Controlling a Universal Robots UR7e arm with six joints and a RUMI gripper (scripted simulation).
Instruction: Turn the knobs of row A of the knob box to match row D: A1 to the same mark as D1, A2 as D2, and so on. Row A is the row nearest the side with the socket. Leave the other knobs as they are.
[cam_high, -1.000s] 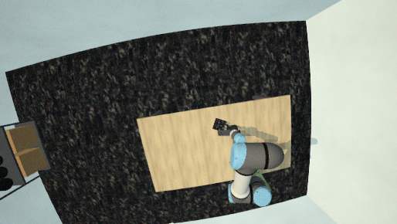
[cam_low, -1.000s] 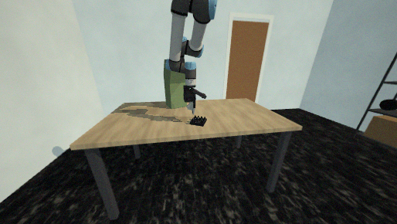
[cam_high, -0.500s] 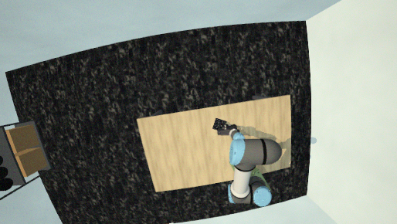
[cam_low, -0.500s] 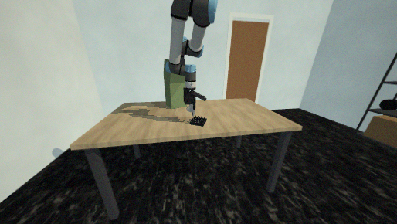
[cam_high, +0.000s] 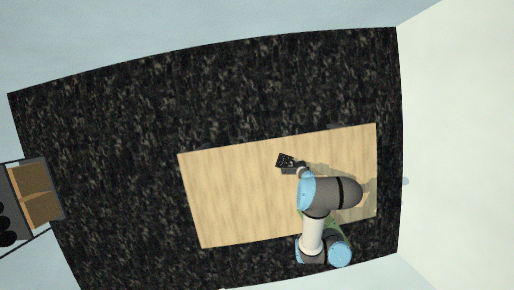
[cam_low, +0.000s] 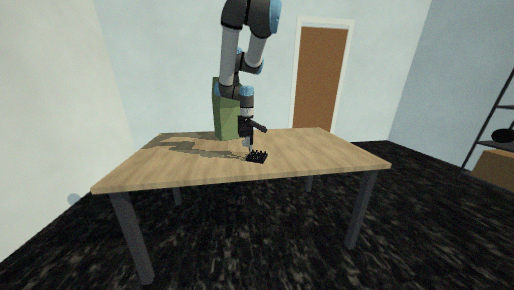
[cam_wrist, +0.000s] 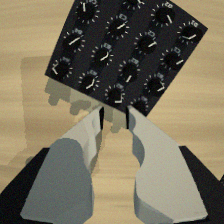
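Observation:
The black knob box (cam_high: 285, 160) (cam_low: 259, 158) (cam_wrist: 125, 50) lies on the wooden table (cam_high: 230, 200) (cam_low: 320, 152), turned at an angle in the wrist view. It carries rows of small round knobs with white marks. My gripper (cam_wrist: 114, 108) (cam_low: 248, 145) points straight down, just above the box's near edge. In the wrist view its fingertips frame the table just in front of an edge-row knob (cam_wrist: 116, 94). The fingers stand nearly shut with a narrow gap, and nothing is between them. I cannot see the socket side of the box.
The arm's green base block (cam_low: 226, 116) stands at the table's back, behind the box. A shelf with boxes (cam_high: 30, 195) (cam_low: 495, 150) stands far off at the room's side. A brown door (cam_low: 317, 75) is in the back wall.

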